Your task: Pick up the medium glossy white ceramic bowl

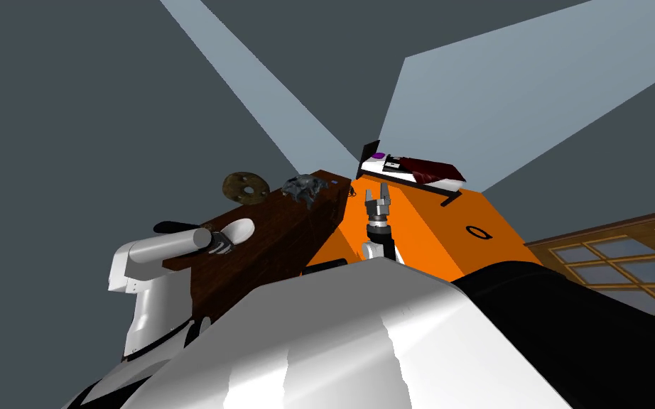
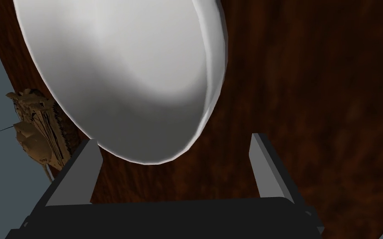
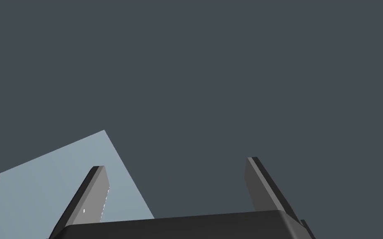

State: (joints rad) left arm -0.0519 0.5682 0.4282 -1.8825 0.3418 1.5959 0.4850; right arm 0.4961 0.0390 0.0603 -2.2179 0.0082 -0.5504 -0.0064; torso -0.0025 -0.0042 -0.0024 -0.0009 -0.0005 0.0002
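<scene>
Jaws spread at white bowl point(image 2: 124, 74), left arm point(image 1: 177, 242) outstretched

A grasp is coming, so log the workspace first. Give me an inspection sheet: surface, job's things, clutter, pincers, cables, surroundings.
Surface: dark brown wooden top, beside an orange surface.
Job's things: white bowl resting on the wooden top.
Clutter: brown holed disc, dark grey crumpled object.
Pincers: left pincer open, the bowl close ahead of it; right pincer open, held above the orange surface.
Cables: nothing seen.
Surroundings: grey walls, wood-framed window.
</scene>
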